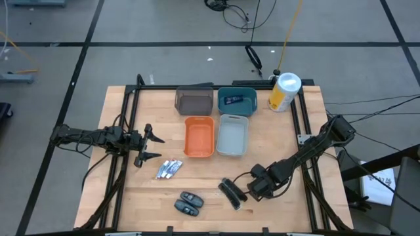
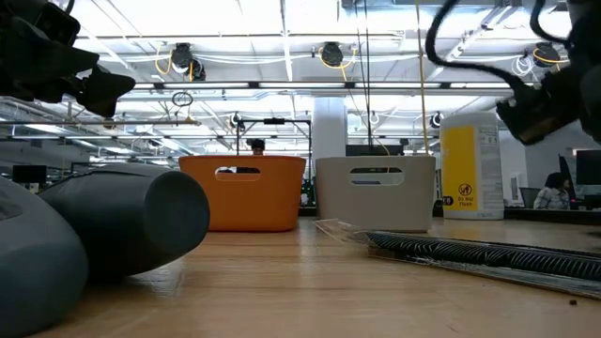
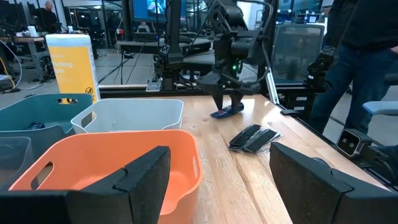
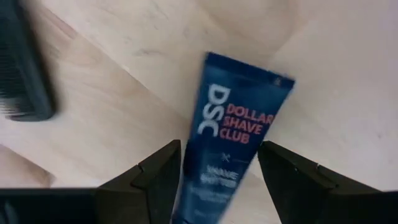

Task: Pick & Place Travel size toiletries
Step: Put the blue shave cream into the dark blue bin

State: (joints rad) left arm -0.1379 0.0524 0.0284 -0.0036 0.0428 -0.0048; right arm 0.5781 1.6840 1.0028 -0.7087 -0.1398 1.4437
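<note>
Blue tube (image 4: 233, 134) lies between the right gripper's (image 4: 217, 186) open fingers, just beside the combs (image 1: 231, 193); left gripper (image 1: 152, 147) (fingers spread) idles far off.

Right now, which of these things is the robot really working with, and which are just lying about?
Part of the job:
- dark blue tube between the right arm's fingers
- second blue tube in the teal bin
- silvery-white tubes
- dark grey ovals
- slim black bars

Just lying about:
- yellow-and-white canister
</note>
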